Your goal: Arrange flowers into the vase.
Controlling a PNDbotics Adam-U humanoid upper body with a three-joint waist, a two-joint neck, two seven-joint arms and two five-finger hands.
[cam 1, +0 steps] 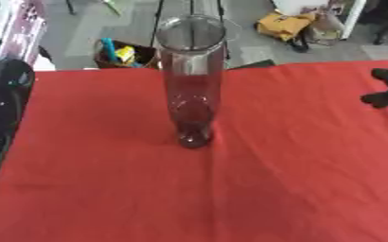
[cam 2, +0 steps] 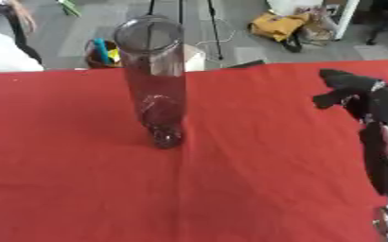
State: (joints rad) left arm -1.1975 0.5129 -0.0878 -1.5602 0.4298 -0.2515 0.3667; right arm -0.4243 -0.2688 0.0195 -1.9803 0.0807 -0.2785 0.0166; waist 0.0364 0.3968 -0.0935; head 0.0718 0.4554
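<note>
A tall clear glass vase (cam 1: 190, 80) stands upright in the middle of the red tablecloth (cam 1: 230, 189), and nothing shows inside it. No flowers are visible in either view. My right hand (cam 2: 356, 90) hovers over the cloth's right side, well to the right of the vase, with its fingers open and nothing in them. Its black forearm (cam 2: 383, 156) runs down the right edge. At the left edge a black arm part (cam 1: 3, 108) lies along the cloth; the left hand itself does not show.
Beyond the table's far edge are a bucket of coloured items (cam 1: 119, 54), tripod legs (cam 1: 157, 21) and a yellow bag (cam 1: 284, 23) on the grey floor. A person's white sleeve (cam 2: 3, 54) shows at the far left.
</note>
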